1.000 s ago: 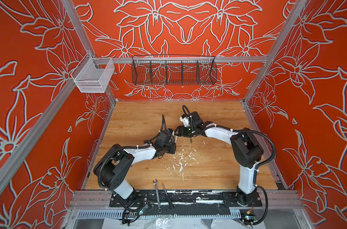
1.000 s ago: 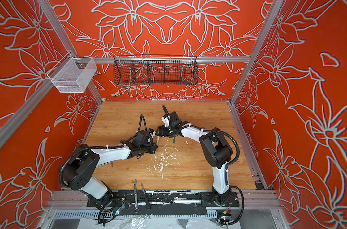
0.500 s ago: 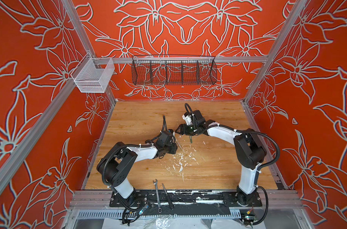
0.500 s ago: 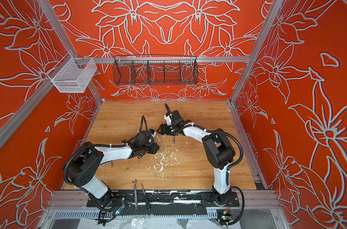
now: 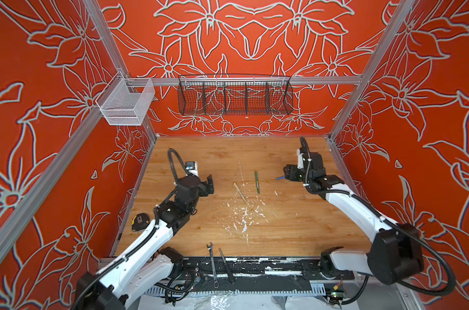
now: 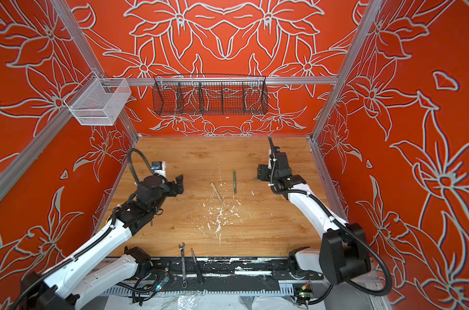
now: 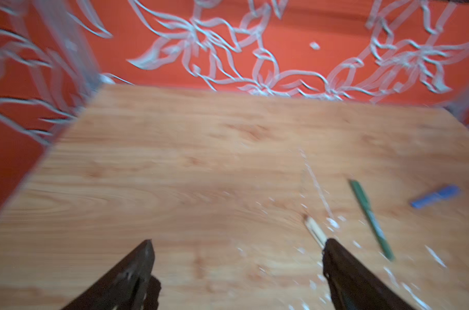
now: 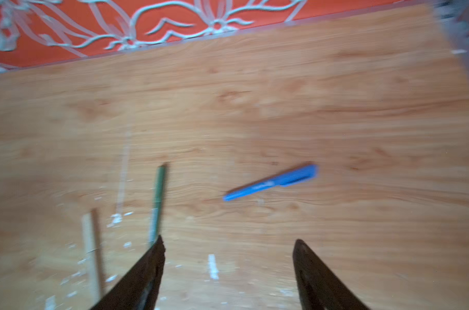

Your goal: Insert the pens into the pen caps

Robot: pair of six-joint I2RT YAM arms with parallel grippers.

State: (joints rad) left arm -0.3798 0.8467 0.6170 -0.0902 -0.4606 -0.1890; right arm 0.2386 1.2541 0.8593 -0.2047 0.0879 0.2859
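Observation:
Three pens lie on the wooden table between my arms. The green pen (image 5: 257,182) (image 6: 234,182) (image 7: 370,218) (image 8: 158,201) is in the middle. The tan pen (image 5: 240,189) (image 6: 217,192) (image 7: 314,230) (image 8: 90,247) lies just left of it. The blue pen (image 8: 271,182) (image 7: 434,200) lies to the right, its thicker end looking like a seated pen cap (image 8: 300,173). No loose pen caps show. My left gripper (image 5: 210,183) (image 7: 237,241) hovers open and empty left of the tan pen. My right gripper (image 5: 288,171) (image 8: 228,240) is open and empty, covering most of the blue pen in both top views.
White flecks (image 5: 244,217) are scattered on the table in front of the pens. A tape measure (image 5: 139,220) sits by the left wall. A silver wrench (image 5: 212,264) and a black tool (image 5: 226,265) lie at the front edge. Wire baskets (image 5: 234,94) hang on the back and left walls.
Both grippers were close together mid-table around the tan pen. They have opened and drawn apart to either side, and the tan pen now lies on the table.

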